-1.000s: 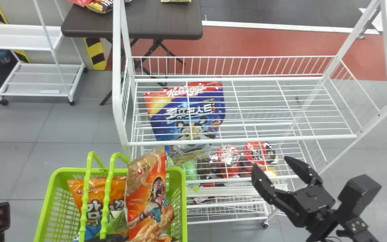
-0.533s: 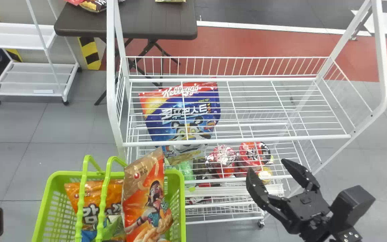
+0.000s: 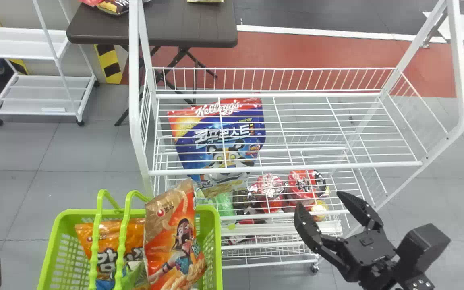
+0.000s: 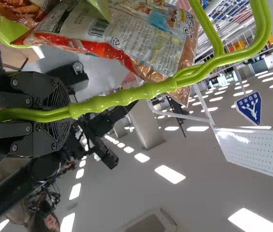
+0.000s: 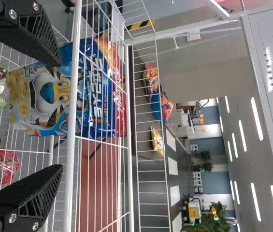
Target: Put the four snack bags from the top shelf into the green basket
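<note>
Apparently, no further pick from the top shelf [image 3: 336, 166] of the rack [image 3: 134, 80] is called for. In the basket [image 3: 219, 257], a red bag [image 3: 175, 245], an orange bag [image 3: 109, 233] and a green bag [image 3: 132, 276] are seen; whether a fourth is tucked beneath cannot be told, so the task is judged done or nearly so. The cereal [image 3: 232, 145] is set on a lower shelf, outside the job.

Open room is left above the shelf, bounded by the rack's side posts and front bar, which could be struck. Near that bar, the right gripper [image 3: 317, 199] is held with fingers spread, gripping nothing. The handles [image 4: 136, 95] are pinched by the left gripper [image 4: 71, 110], beside the red bag, whose top juts past the rim.
</note>
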